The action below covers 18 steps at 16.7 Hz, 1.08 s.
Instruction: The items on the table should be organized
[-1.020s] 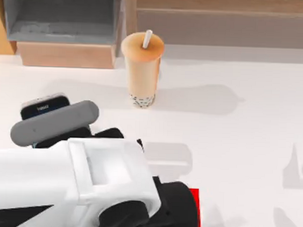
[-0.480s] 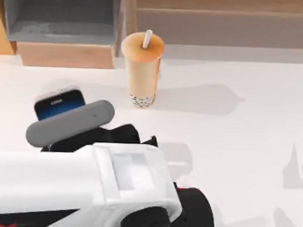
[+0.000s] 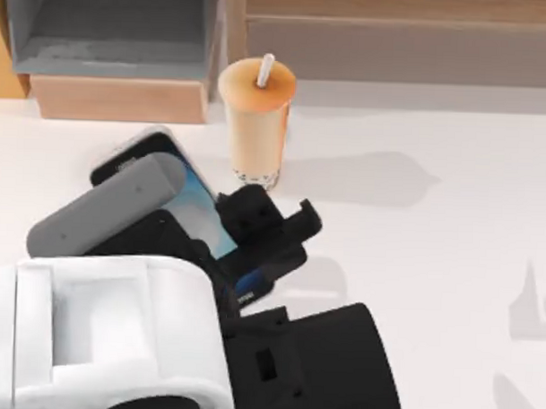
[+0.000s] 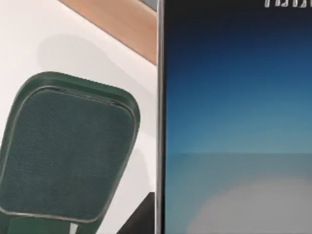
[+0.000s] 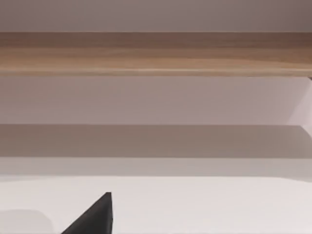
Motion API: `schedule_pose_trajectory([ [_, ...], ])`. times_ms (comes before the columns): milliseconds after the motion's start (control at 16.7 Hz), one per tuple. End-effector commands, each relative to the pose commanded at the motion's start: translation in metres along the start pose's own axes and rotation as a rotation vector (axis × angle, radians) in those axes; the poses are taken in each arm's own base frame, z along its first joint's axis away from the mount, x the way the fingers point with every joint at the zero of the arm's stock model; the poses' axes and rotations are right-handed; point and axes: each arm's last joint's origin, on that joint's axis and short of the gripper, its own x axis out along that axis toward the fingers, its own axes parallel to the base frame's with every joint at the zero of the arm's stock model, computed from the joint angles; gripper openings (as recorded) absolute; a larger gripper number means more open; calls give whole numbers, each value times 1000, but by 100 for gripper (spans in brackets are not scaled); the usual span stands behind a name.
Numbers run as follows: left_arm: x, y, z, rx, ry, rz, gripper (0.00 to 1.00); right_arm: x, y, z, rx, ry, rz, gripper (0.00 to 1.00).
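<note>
The smartphone [image 3: 187, 210] is gripped by the left hand [image 3: 254, 244] above the bench [image 3: 414, 263], near the bubble-tea cup [image 3: 256, 123], with the phone stand [image 4: 63, 151] below.

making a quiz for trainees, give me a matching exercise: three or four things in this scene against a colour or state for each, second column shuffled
Things:
1. smartphone
2. bubble-tea cup
3. phone stand
4. left gripper

States:
A. dark green, lying on the table
B. upright, white straw in its lid
C. shut on the phone
D. screen glowing blue, held off the table

Pairs: 1-D, 2-B, 3-A, 4-C
</note>
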Motion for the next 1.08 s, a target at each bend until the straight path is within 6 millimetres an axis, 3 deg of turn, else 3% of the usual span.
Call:
schedule_pose_trajectory([
  [480,72,28,-19,347,-76,247,0,0,0,0,0,0,0,100],
  [780,77,28,-19,358,-79,262,0,0,0,0,0,0,0,100],
  [1080,77,28,-19,358,-79,262,38,0,0,0,0,0,0,100],
])
